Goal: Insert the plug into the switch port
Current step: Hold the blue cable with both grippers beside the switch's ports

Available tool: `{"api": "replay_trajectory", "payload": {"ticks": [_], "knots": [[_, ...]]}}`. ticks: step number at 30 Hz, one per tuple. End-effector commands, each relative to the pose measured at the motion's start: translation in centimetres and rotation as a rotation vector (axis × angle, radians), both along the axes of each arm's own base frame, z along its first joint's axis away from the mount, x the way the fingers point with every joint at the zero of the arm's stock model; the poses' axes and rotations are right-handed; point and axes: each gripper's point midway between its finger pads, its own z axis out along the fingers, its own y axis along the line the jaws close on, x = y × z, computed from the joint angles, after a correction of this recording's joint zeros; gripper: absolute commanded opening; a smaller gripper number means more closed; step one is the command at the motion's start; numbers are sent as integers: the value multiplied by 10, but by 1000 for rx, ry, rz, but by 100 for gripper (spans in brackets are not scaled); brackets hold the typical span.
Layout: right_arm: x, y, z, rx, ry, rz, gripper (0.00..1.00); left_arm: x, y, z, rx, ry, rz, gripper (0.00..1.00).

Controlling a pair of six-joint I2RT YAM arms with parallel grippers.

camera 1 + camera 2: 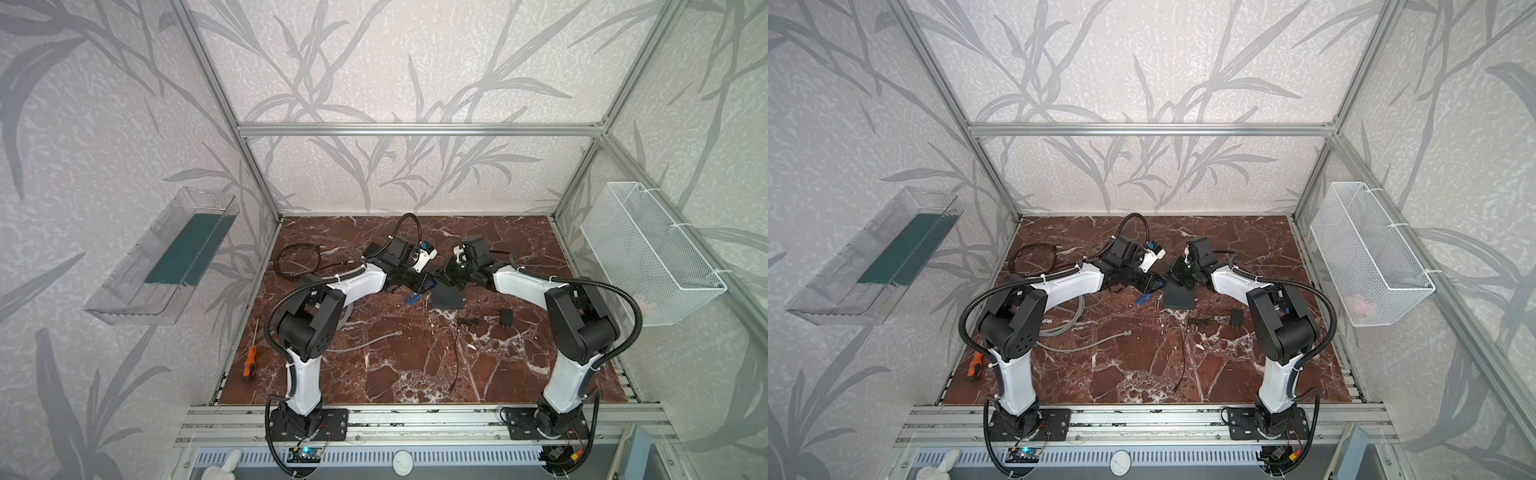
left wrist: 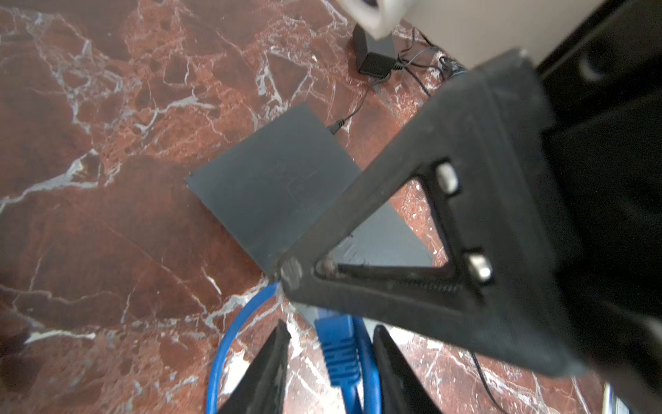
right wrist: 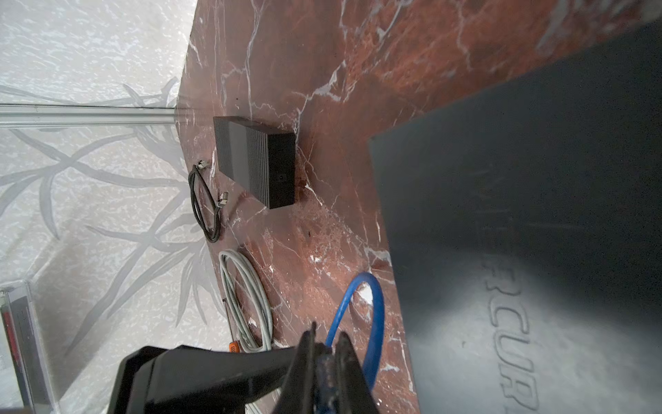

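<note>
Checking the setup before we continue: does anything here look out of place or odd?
Nothing looks spilled or broken. One oddity: the blue cable curls in a tight loop beside the switch, pinched by the shut right gripper, while its plug sits unclamped between the open fingers of the left gripper.

Surface [image 1: 415,374]: looked like polished red-brown marble, white-veined, glossy.
Switch [image 2: 272,186]: smooth matt dark-grey plastic; its lettering was embossed.
Plug [image 2: 338,347]: blue plastic, with a ribbed boot.
Right pincer [image 3: 324,362]: matt black plastic, grainy.
Frame [image 1: 415,129]: was bare brushed metal.
Basket [image 1: 648,257]: white wire mesh.
Tray [image 1: 124,282]: clear glossy plastic.
</note>
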Motion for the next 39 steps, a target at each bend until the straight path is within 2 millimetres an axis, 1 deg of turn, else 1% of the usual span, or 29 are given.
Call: {"api": "replay_trajectory", "payload": {"ticks": [1, 5, 9, 10, 12, 14, 16, 22, 24, 27, 30, 33, 39], "knots": [[-3, 1, 6, -5, 1, 0, 12, 19, -1, 4, -25, -40, 62, 37], [-3, 1, 6, -4, -2, -1, 12, 20, -4, 3, -43, -32, 55, 29], [-4, 1, 8, -10, -4, -1, 11, 21, -4, -1, -44, -26, 66, 25], [-5, 0, 7, -15, -4, -3, 11, 21, -4, -2, -46, -20, 66, 26], [-6, -2, 6, -22, -3, -9, 11, 17, -6, 0, -56, -4, 48, 31], [-5, -3, 6, -27, -11, -14, 11, 13, -8, 4, -78, 10, 31, 39], [-3, -3, 6, -29, -19, -14, 11, 12, -9, 9, -103, 24, 29, 43], [-2, -2, 3, -36, -28, -10, 11, 15, -9, 37, -249, 86, 59, 44], [-3, -2, 3, -34, -28, -9, 11, 18, -7, 39, -272, 87, 74, 45], [-3, -1, 4, -28, -30, -11, 11, 23, -4, 26, -234, 99, 104, 42], [-3, 1, 7, -20, -33, -9, 11, 29, -2, 15, -209, 109, 130, 36], [-4, 2, 8, -11, -30, -12, 11, 32, -1, 9, -193, 107, 139, 32], [-3, 2, 8, 0, -22, -28, 11, 27, -4, 5, -179, 110, 105, 32]]}}
